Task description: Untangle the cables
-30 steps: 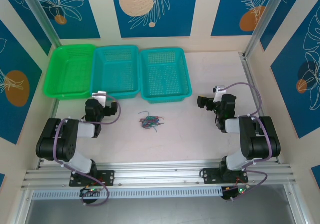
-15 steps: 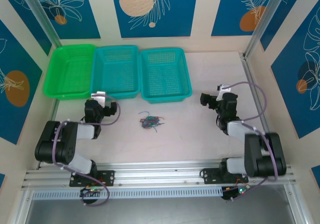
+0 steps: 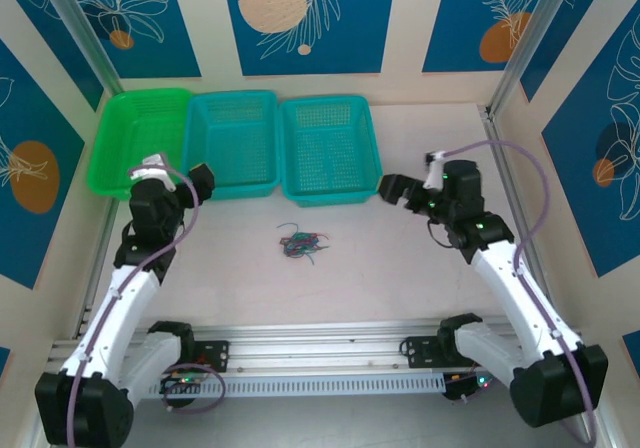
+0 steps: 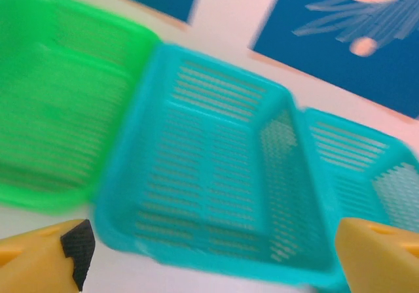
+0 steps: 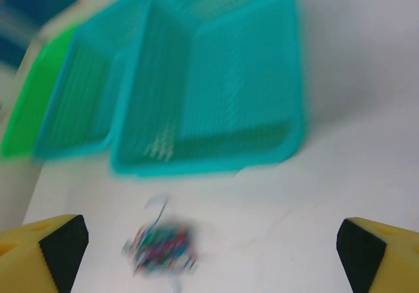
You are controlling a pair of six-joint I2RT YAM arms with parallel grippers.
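Your table (image 3: pixel 400 268) is pale and plain, boxed in by cream walls (image 3: pixel 195 18) hung with blue panels of white leaf outlines and orange or cream discs. Metal posts (image 3: pixel 83 38) slant up at the back corners. A rail (image 3: pixel 320 343) along the near edge carries both arm bases.

Both wrist views are smeared by blur. In the left one, the green basket (image 3: pixel 140 143) runs off the left edge and the right basket (image 3: pixel 330 148) is cut by the right edge. In the right one, the cables (image 3: pixel 302 241) are a smudged knot of mixed colours, and you cannot tell one strand from another. From above they are too thin to trace which wire crosses which, though green, red and blue show.

The three baskets stand in a row at the back left, rim against rim: green basket, teal middle basket (image 3: pixel 232 138), teal right basket. Each shows you its mesh floor from wall to wall.

The cables lie in one small tangle on the bare table. They are near the front of the right basket but apart from it, between the two arms.

Your left gripper (image 4: pixel 209 250) hangs by the front of the row, where the green and middle baskets meet, with its fingers spread wide and holding nothing. Your right gripper (image 5: pixel 209 244) sits off the right basket's near right corner, well right of the cables, equally wide and holding nothing
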